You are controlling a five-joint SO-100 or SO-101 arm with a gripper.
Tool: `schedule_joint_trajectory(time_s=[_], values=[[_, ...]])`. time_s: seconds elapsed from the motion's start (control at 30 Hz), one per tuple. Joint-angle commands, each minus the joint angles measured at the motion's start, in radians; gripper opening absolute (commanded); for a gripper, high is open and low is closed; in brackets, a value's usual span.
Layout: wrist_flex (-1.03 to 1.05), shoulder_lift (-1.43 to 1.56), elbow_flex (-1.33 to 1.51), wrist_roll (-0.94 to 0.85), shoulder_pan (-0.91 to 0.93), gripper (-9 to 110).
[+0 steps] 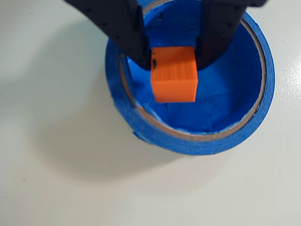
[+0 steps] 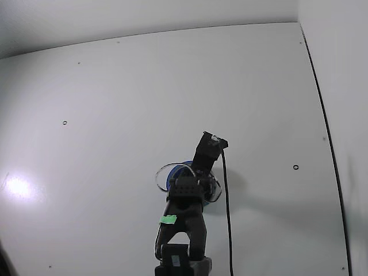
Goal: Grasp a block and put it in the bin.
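Squarely over the bin point(image 1: 263, 99), the gripper point(image 1: 173, 59) pinches the black-marked orange block point(image 1: 174, 75) between both fingers.

Wrist view: my gripper point(image 1: 173, 60) enters from the top edge, its two black fingers point(image 1: 123, 28) clamped on the orange block point(image 1: 174, 75). Block sits mid-frame, over the blue bin point(image 1: 197, 143), inside its rim. White table point(image 1: 56, 179) around.

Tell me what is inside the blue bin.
In the wrist view, the orange block sits within the bin, held between the jaws of the gripper. Whether it touches the blue floor cannot be seen. In the fixed view the arm covers the bin's inside.
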Motion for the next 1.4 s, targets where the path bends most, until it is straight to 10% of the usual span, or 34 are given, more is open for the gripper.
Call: schedule_joint_trajectory(time_s=[0.0, 0.3, 0.63, 1.1, 1.37], values=[[-0.012, 0.061, -0.011, -0.009, 0.012, 3], [-0.012, 0.063, -0.006, -0.009, 0.012, 30], [-0.002, 0.472, -0.005, 0.236, 0.025, -2], [0.138, 1.252, 0.098, 0.844, 0.028, 5], [0.399, 1.333, 0.265, 0.897, 0.026, 4]])
